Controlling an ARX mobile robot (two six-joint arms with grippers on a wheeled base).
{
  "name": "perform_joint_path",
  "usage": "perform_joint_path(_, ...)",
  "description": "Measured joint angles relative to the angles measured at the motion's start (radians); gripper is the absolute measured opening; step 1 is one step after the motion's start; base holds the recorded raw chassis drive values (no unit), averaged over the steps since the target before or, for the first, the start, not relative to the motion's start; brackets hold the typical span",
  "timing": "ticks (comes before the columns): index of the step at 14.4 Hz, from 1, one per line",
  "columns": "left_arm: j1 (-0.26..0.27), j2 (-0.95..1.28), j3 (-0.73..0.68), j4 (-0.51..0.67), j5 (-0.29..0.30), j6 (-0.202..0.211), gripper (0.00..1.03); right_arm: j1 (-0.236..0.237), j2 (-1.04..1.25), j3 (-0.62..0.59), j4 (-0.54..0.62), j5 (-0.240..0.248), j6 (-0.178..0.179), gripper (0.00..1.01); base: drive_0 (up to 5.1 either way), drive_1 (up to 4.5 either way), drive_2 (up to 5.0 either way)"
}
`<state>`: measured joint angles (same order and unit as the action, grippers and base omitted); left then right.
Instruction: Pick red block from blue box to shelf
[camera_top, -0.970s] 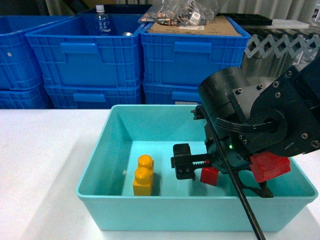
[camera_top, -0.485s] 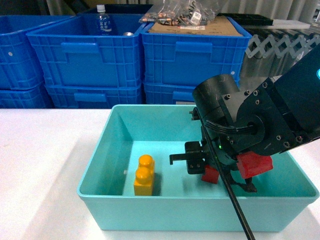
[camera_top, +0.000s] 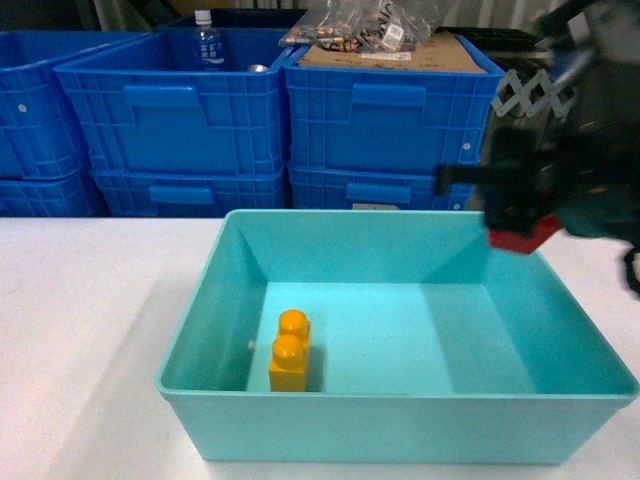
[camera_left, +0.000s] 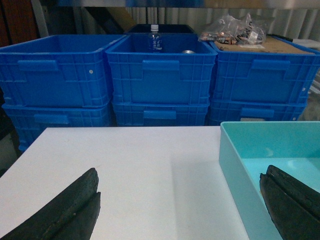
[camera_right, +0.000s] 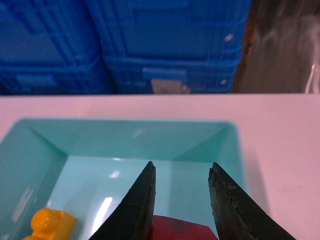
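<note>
The right gripper (camera_top: 515, 215) is hanging above the far right corner of the blue box (camera_top: 400, 425), blurred in the head view, with the red block (camera_top: 522, 238) clamped between its fingers. In the right wrist view the two dark fingers (camera_right: 137, 205) are pointing away from the camera with the red block (camera_right: 177, 230) gripped low between them, clear of the box floor. The blue box (camera_right: 235, 150) is sitting on a white table (camera_top: 80, 340), and a yellow brick (camera_top: 290, 352) with two studs is standing on the box floor near its front left; the same yellow brick (camera_right: 50, 225) is appearing at the lower left of the right wrist view. The left gripper (camera_left: 180, 210) is hovering high over the table (camera_left: 140, 170) just left of the blue box (camera_left: 235, 175), its fingers (camera_left: 65, 210) spread wide apart and holding nothing. Dark blue crates (camera_top: 290, 110) are standing stacked behind the table; a bottle (camera_top: 204, 40) is standing in one and bagged items (camera_top: 365, 28) are lying on cardboard atop another.
</note>
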<state>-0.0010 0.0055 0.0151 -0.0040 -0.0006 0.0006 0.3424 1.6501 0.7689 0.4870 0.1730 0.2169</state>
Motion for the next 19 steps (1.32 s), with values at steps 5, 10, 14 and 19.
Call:
perform_joint_path(5,0.001,0.000,0.000,-0.002,0.000,0.000,0.98,-0.168,-0.499,-0.651,0.551,0.006,-0.208,0.27,0.0,0.00,0.0)
perform_joint_path(10,0.001,0.000,0.000,-0.001,0.000,0.000,0.98,-0.241,-0.769,-0.727,0.348,-0.071,-0.210,0.27,0.0,0.00,0.0)
perform_joint_path(14,0.001,0.000,0.000,-0.001,0.000,0.000,0.98,-0.348,-0.998,-0.755,0.150,-0.170,-0.211,0.27,0.0,0.00,0.0)
perform_joint_path(19,0.001,0.000,0.000,-0.001,0.000,0.000,0.98,-0.348,-1.209,-0.756,-0.051,-0.170,-0.211,0.27,0.0,0.00,0.0)
